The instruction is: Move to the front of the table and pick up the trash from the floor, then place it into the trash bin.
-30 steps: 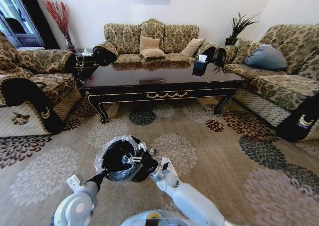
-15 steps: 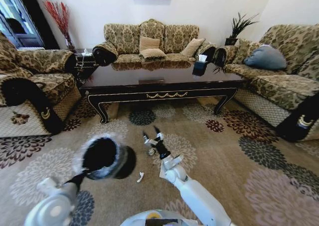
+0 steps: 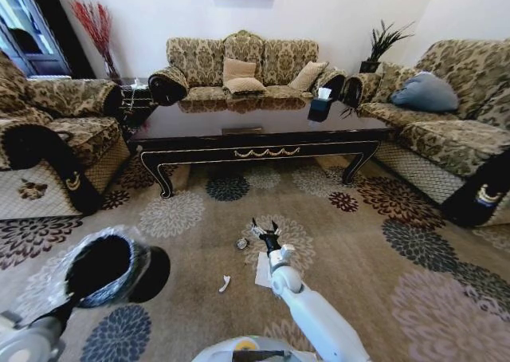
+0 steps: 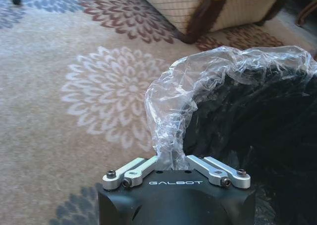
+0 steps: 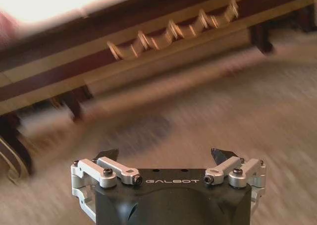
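Gripping the liner rim, the left gripper is holding the trash bin above the carpet. The right gripper, fingers spread and empty, is hovering beside the trash before the table.

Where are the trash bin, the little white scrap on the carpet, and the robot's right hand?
trash bin [image 3: 102, 268], head view, dark inside wall.
white scrap [image 3: 225, 283], head view, its middle.
right hand [image 3: 264, 227], head view, between the open fingertips.
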